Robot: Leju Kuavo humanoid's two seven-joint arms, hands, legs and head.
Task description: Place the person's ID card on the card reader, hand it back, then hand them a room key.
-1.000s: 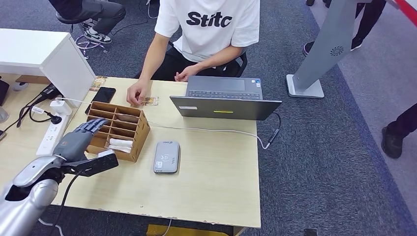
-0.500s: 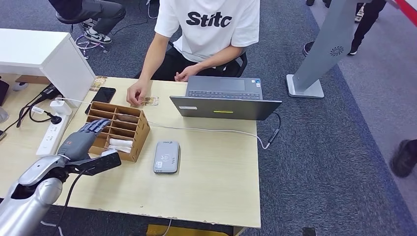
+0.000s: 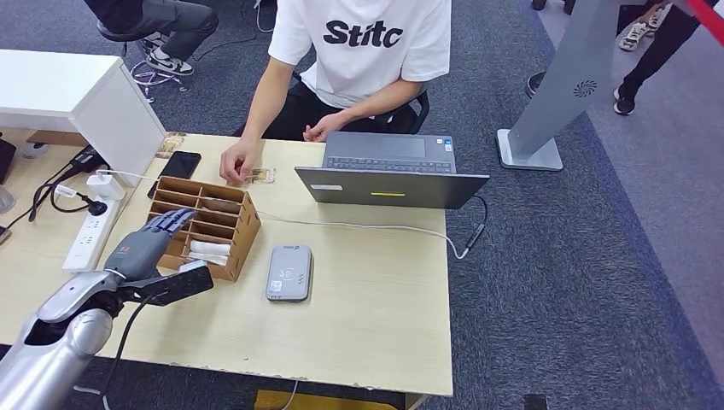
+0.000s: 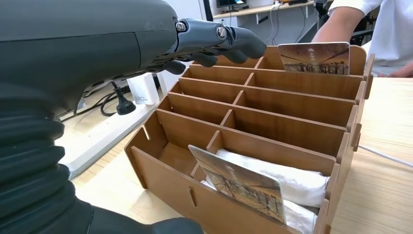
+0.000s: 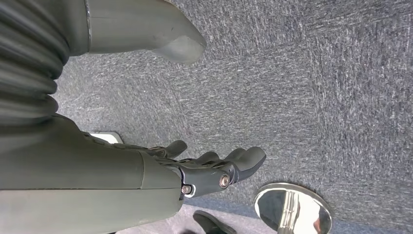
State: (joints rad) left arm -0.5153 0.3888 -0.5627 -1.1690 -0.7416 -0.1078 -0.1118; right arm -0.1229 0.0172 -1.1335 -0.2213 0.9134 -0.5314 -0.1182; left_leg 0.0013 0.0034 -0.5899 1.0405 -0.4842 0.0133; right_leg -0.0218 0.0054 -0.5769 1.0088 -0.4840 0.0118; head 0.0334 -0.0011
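My left hand [image 3: 145,243] hovers with fingers stretched out and apart over the near left corner of a wooden card organiser [image 3: 243,226], holding nothing. In the left wrist view the fingers [image 4: 221,41] reach above the organiser's [image 4: 272,126] dividers. A picture-printed room key card [image 4: 238,183] leans in the nearest compartment beside white wrapped items, and another card [image 4: 314,57] stands in the far one. The grey card reader [image 3: 289,272] lies right of the organiser. The person's hand [image 3: 237,164] rests on the ID card [image 3: 261,176] at the table's far edge. My right hand [image 5: 214,170] hangs over carpet, fingers loosely apart.
An open laptop [image 3: 388,171] sits at the far right of the table with its cable trailing forward. A phone [image 3: 179,164], a white box [image 3: 85,98] and a power strip [image 3: 90,231] with plugs lie to the left. A round metal base [image 5: 292,212] stands on the floor.
My left hand has drifted slightly to the right over the organiser's near left corner. A passer-by's feet in the right background have moved away.
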